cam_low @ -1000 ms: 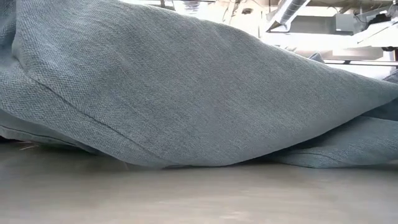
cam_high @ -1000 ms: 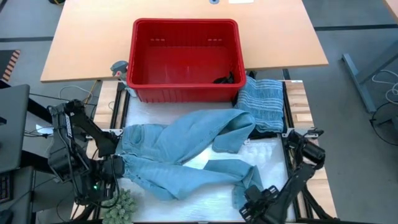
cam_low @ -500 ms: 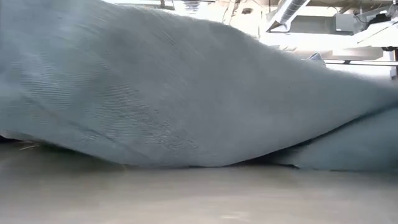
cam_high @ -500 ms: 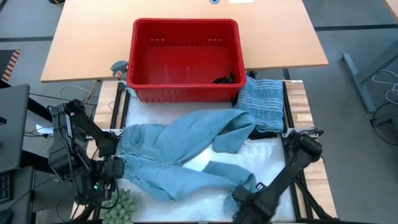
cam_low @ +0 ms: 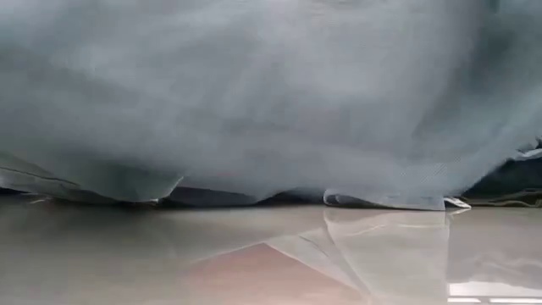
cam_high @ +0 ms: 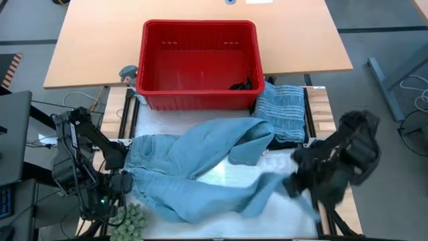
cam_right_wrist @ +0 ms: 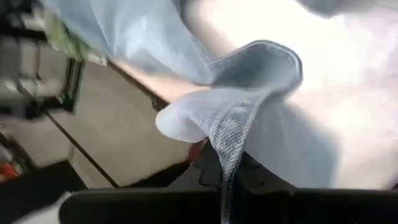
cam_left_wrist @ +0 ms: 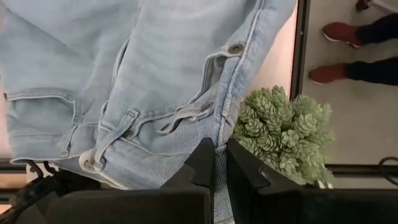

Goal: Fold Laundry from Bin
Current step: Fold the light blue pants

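Across the near half of the white work surface [cam_high: 221,117] lay a pair of light blue jeans [cam_high: 194,167], waistband at the left, legs running toward the right. The left gripper [cam_left_wrist: 219,163] sat at the table's near-left corner with its fingers pinched together on the waistband edge, just beside the belt loop and button. A small green succulent plant [cam_left_wrist: 280,127] stood right next to that grip. The right gripper [cam_right_wrist: 225,180] was at the near-right side of the table, blurred in the overhead picture, its fingers closed on the hem of one jeans leg, which folded over above them. The red bin [cam_high: 199,63] stood at the far side, partly on the tan wooden table [cam_high: 87,47], holding only a scrap of dark cloth [cam_high: 242,85] in its near-right corner. A grey-blue striped garment [cam_high: 281,110] lay folded just beside the bin's right end, on top of a dark one. From table height, blue denim [cam_low: 271,93] filled about the upper two thirds of the view. A person's red shoes [cam_left_wrist: 333,53] showed on the floor beyond the plant.
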Motion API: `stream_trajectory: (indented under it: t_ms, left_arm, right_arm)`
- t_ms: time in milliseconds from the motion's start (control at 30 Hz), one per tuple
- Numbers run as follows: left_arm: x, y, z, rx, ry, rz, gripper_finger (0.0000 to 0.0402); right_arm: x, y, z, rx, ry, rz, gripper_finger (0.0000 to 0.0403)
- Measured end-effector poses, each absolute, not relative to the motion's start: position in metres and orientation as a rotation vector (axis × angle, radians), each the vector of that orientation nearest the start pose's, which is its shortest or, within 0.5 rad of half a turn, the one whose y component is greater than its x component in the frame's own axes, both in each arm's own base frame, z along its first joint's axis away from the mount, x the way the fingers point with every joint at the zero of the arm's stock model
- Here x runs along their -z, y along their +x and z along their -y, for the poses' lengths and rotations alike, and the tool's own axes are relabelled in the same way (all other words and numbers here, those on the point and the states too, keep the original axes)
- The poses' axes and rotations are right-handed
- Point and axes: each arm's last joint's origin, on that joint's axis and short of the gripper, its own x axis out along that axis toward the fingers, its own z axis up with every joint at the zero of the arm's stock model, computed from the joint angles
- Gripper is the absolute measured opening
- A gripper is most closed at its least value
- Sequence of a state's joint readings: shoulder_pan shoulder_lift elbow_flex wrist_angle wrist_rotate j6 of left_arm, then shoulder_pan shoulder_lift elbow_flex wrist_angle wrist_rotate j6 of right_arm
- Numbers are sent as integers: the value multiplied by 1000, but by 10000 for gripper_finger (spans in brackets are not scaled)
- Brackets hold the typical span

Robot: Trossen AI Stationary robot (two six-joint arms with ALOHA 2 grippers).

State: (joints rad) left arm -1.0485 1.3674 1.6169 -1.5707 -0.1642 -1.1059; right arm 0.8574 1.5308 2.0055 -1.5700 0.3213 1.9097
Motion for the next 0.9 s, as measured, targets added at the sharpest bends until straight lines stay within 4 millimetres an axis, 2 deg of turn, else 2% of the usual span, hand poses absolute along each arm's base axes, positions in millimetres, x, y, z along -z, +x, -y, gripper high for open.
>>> stream_trajectory:
  t_ms: [67,133,267,333,400,500,667,900]
  left_arm:
    - [-387,110,182,56,-168,-1315,4]
    - [-387,110,183,61,-172,-1325,4]
    - [-387,108,184,55,-185,-1329,4]
    - [-387,108,184,56,-185,-1330,4]
    - [-387,108,184,56,-186,-1330,4]
    - [-387,108,184,59,-182,-1330,4]
    - [-387,108,184,61,-180,-1331,4]
    - [-387,108,184,47,-193,-1328,4]
  right_arm:
    - [-446,162,-161,516,1138,-976,26]
    - [-430,156,-149,569,1164,-1111,26]
    - [-370,144,-140,745,1149,-1571,24]
    - [-339,135,-136,827,1100,-1738,28]
    - [-316,126,-131,873,1041,-1843,38]
    - [-295,119,-125,882,961,-1896,51]
    - [-296,119,-118,640,854,-1937,59]
    - [-338,123,-97,316,922,-1788,74]
